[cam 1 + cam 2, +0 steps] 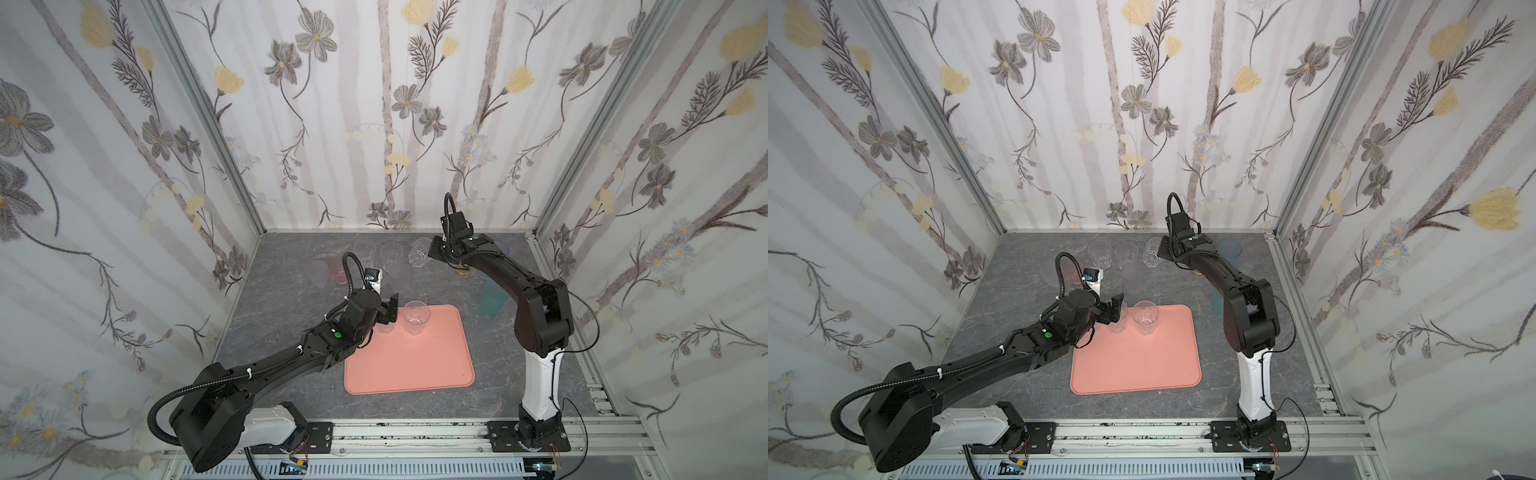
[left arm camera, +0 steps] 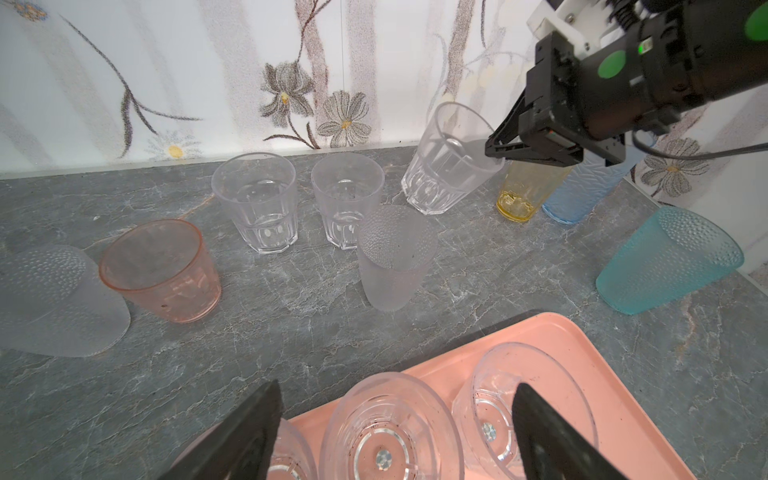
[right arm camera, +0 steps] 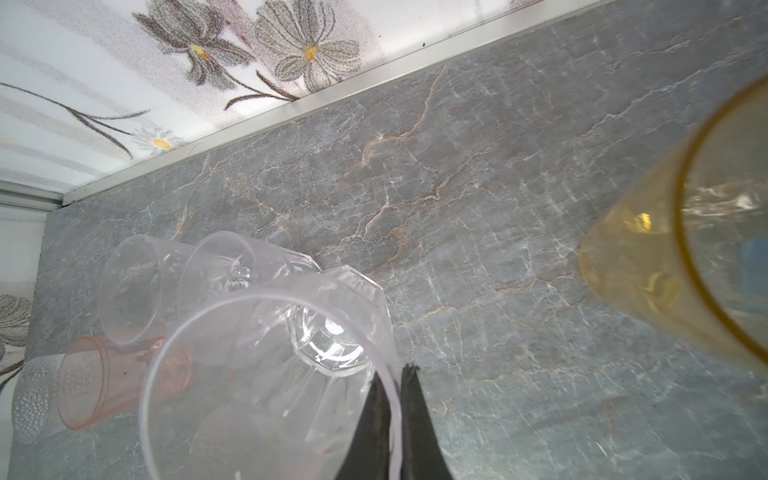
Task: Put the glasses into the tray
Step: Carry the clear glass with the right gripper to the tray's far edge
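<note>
Left arm: stretched low from the near rail to the tray's far left corner; left gripper (image 2: 397, 386) fingers spread wide, gripping nothing.
Tray (image 1: 409, 365): flat on the desk (image 1: 291, 299), front centre.
Tray tumblers (image 2: 390, 424): three clear ones, upright, mouths up, along its far edge.
Loose tumblers: pink tumbler (image 2: 162, 270), amber tumbler (image 2: 523, 195), blue tumbler (image 2: 582, 195) and teal tumbler (image 2: 669, 262) stand beyond the tray.
Right arm: elbow high, reaching to the far row; right gripper (image 3: 392, 372) fingers pinched on a rim.
Held tumbler (image 2: 451, 166): clear, near the back wall, mouth up, long axis tilted toward that gripper.
</note>
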Controlling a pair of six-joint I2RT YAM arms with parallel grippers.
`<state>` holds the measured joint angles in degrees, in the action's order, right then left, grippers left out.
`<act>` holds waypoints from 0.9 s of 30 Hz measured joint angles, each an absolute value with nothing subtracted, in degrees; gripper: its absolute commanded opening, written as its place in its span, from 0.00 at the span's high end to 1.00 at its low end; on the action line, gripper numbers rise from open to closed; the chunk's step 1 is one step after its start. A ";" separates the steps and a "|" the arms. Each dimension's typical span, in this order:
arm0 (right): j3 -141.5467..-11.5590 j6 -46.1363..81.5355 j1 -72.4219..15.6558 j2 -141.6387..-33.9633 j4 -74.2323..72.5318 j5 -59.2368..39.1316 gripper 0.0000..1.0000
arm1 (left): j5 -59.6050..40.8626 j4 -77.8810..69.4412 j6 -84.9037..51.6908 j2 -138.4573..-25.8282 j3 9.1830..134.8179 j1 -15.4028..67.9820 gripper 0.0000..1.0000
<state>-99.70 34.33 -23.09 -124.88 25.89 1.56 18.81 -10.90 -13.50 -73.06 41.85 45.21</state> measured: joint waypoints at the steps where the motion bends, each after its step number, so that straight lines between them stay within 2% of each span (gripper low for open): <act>1: -98.87 34.09 -23.07 -124.03 25.87 1.58 0.96 | 18.81 -10.90 -13.50 -73.25 42.00 45.21 0.11; 14: -84.36 27.73 -23.07 -107.44 29.91 4.21 0.98 | 19.05 -10.90 -13.50 -72.64 42.09 45.21 0.11; 20: -72.99 25.12 -24.18 -97.60 33.87 6.59 0.98 | 19.00 -10.92 -13.78 -72.71 42.22 45.23 0.11; 27: -66.61 24.36 -28.62 -95.04 34.68 10.02 0.99 | 18.85 -10.98 -16.58 -73.19 41.43 45.74 0.12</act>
